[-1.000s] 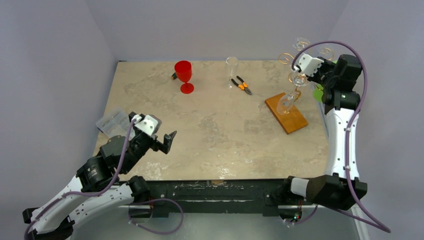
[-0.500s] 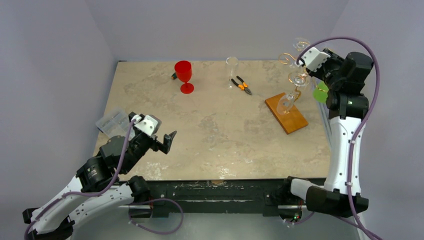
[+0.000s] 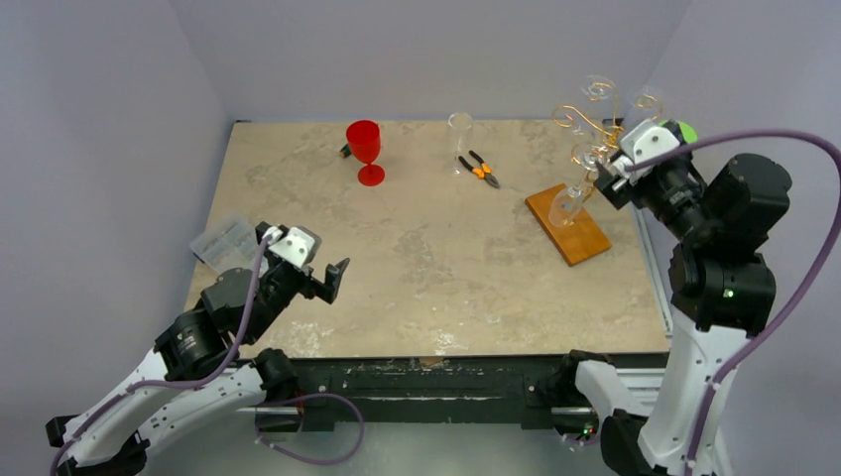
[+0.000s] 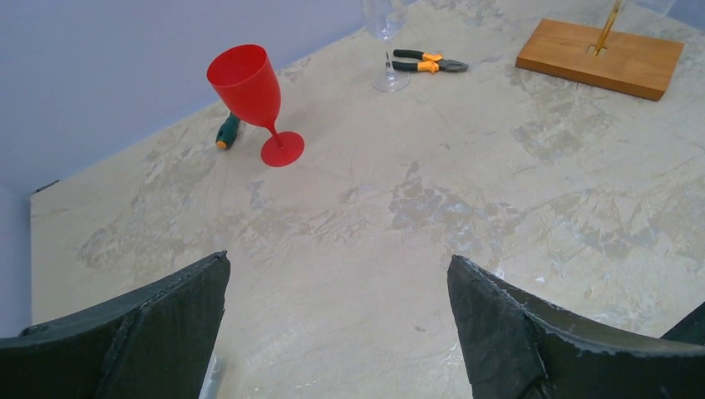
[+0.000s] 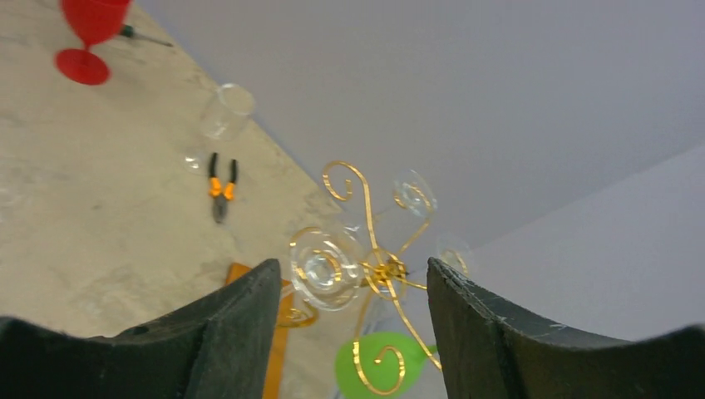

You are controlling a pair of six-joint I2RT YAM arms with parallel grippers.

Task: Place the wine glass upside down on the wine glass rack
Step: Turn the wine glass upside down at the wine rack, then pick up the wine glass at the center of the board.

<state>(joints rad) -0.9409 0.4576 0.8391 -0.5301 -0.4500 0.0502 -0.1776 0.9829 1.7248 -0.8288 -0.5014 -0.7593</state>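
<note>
Soft, even light falls from above in all three views, with no hard glare. The worktop (image 3: pixel 426 248) is bright and sharp in the overhead frame, and the red goblet (image 3: pixel 365 151) casts only a faint, short shadow. The strip along that frame's bottom edge is dim. The left claw (image 4: pixel 338 262) and right claw (image 5: pixel 351 264) show as dark, slightly soft shapes. The clear glasses (image 5: pixel 324 268) on the gold rack (image 5: pixel 384 271) nearly fade into the pale wall (image 5: pixel 499 100).

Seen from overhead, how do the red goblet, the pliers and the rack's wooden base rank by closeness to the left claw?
From the left gripper:
1. red goblet, back, left of centre.
2. pliers, back centre.
3. rack's wooden base, right side.
</note>
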